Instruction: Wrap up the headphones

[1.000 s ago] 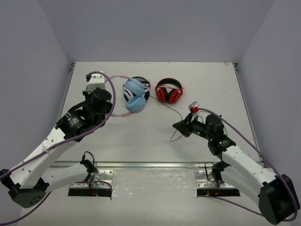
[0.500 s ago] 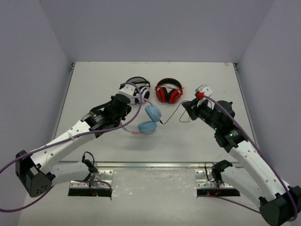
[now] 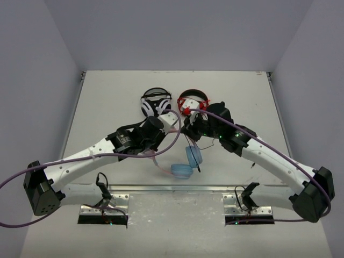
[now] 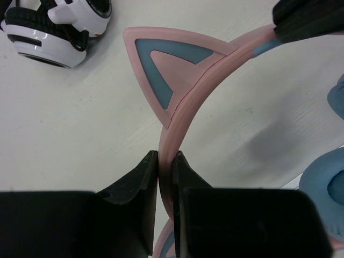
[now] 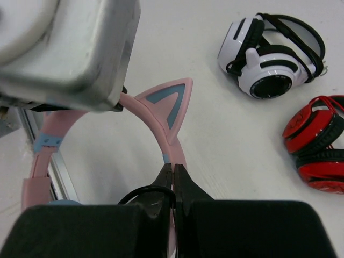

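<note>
Two pincers meet at headphones [image 3: 181, 171], mid-worktop [image 3: 107, 102]. Left pincer [image 4: 165, 161] pinches pink headband [image 4: 185, 115] beside cat ear [image 4: 172, 70]. Right pincer [image 5: 173, 174] pressed together on thin black cable [image 5: 141, 192], close over headband. Blue ear cups [image 3: 193, 156] on near side of both pincers.

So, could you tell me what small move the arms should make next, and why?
Probably the right gripper should carry the cable once around the headband. The left gripper clamps the headband clear of the table, the right pinches the cable right beside it, and no turns show on the headband yet.
</note>
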Controlling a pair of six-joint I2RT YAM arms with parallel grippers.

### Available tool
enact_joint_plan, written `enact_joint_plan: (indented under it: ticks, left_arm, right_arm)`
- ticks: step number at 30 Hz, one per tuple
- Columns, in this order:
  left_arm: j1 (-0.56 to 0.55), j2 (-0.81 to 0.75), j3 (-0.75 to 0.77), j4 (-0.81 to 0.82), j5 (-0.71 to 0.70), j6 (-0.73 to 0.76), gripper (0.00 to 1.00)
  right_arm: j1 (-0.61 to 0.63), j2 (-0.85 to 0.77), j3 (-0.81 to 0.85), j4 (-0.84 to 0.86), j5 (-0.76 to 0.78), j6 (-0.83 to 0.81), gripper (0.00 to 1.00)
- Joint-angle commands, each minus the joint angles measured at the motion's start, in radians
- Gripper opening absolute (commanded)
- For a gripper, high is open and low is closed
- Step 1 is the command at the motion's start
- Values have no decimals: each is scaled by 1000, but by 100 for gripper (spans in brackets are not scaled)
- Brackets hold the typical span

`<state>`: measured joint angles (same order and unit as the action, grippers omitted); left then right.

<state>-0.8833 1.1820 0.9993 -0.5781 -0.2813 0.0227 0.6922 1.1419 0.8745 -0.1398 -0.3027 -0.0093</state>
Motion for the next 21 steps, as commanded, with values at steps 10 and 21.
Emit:
enact_joint_plan:
  ticks: [10, 21]
  left_arm:
    - [-29, -81, -4, 75, 16, 2, 0]
    - [-29, -96, -5, 92, 100, 5, 0]
  right_arm:
    - [78, 133, 150, -93, 559, 98, 1]
    - [78, 197, 237, -165, 505, 114, 1]
